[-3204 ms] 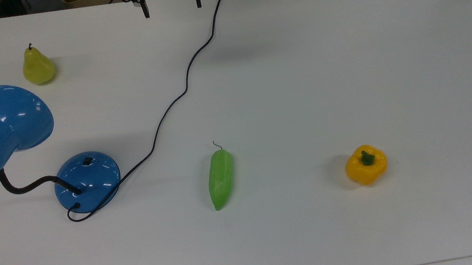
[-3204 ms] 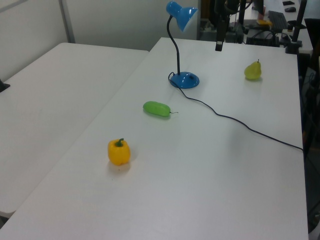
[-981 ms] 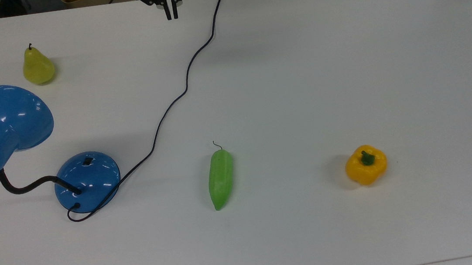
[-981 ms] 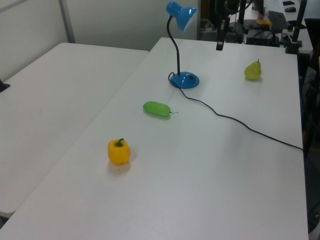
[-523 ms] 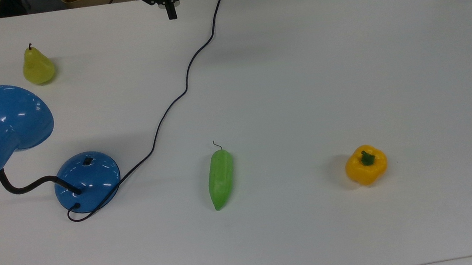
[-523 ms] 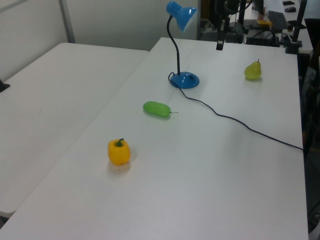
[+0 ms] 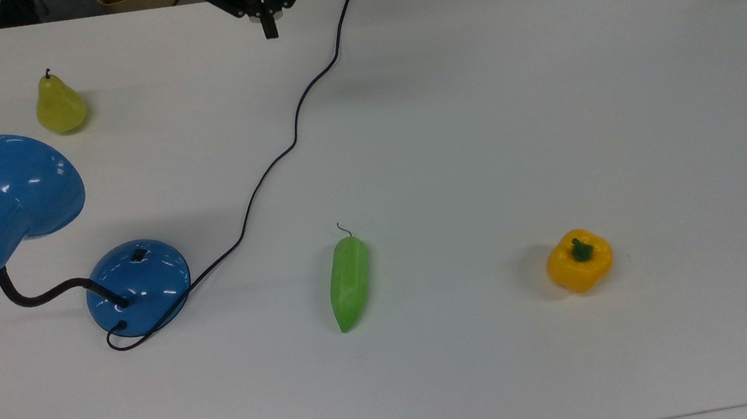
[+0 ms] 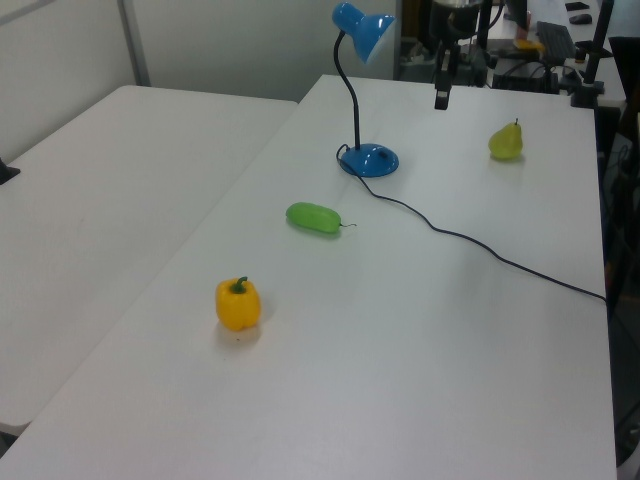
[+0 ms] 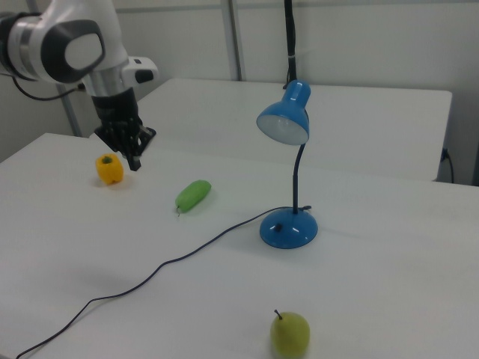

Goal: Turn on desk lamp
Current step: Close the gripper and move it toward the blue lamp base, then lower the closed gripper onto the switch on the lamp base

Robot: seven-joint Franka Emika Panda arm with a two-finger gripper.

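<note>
Desk lamp: stands near the table's left edge in the top view, base down, gooseneck rising upright.
Shade: tilted, opening facing down toward the pear side.
Switch: small black rocker on the base's top; its position is too small to read.
Cord: runs from the base to the far edge, its end cut off.
Gripper: fingers pressed together, holding nothing, above the table's far edge, well apart from the lamp.
Arm: mostly cut off in the top view.
</note>
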